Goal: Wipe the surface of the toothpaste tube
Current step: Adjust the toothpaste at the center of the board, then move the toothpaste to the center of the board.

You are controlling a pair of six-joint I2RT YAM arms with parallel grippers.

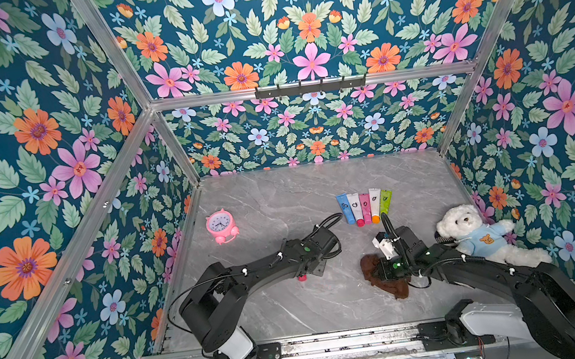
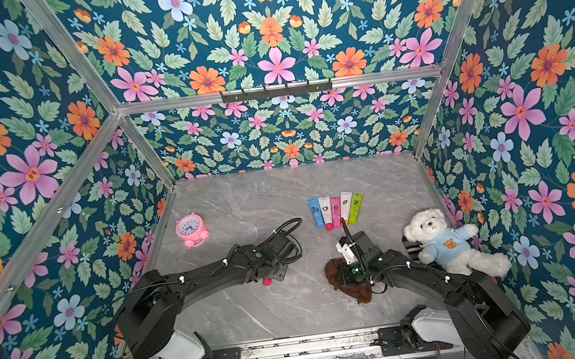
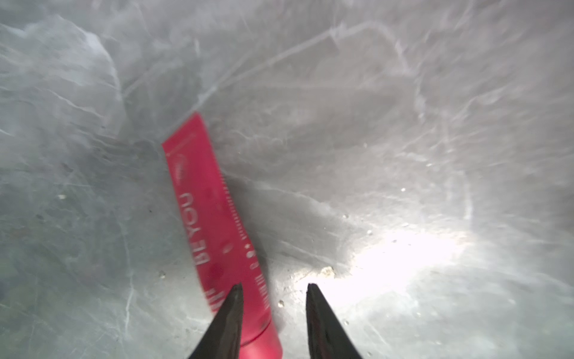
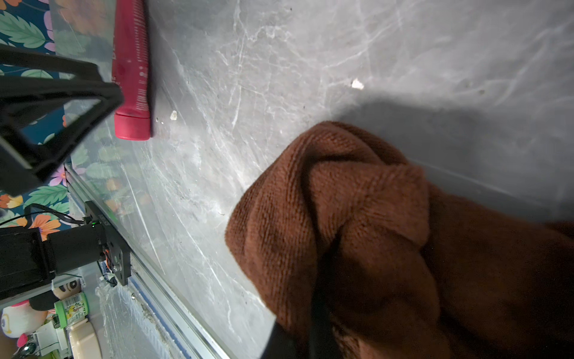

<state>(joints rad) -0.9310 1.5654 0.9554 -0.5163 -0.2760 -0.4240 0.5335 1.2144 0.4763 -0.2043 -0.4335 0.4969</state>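
From my side, I see the right end effector [image 1: 383, 270] clamped shut on the bunched brown cloth [image 4: 357, 217] resting on the surface [image 3: 403, 124], while the left end effector [image 3: 275, 285] stands narrowly parted, gripping nothing, one fingertip [image 3: 231, 310] over the red toothpaste tube [image 3: 211, 211], which lies flat and stretches away beyond.

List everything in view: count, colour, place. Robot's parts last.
red plastic toothpaste tube: 1, red, lying flat near the front
brown terry cloth: 1, brown, bunched, front right
small plastic tubes: 5, blue, white, pink, white, green, in a row mid-table
round alarm clock: 1, pink, left of the table
plush teddy bear: 1, white, blue hoodie, right table edge
metal hook rack: 1, black, back wall
marble-look tabletop: 1, grey, below everything
left gripper: 1, black, open above the red tube
right gripper: 1, black, shut on the cloth
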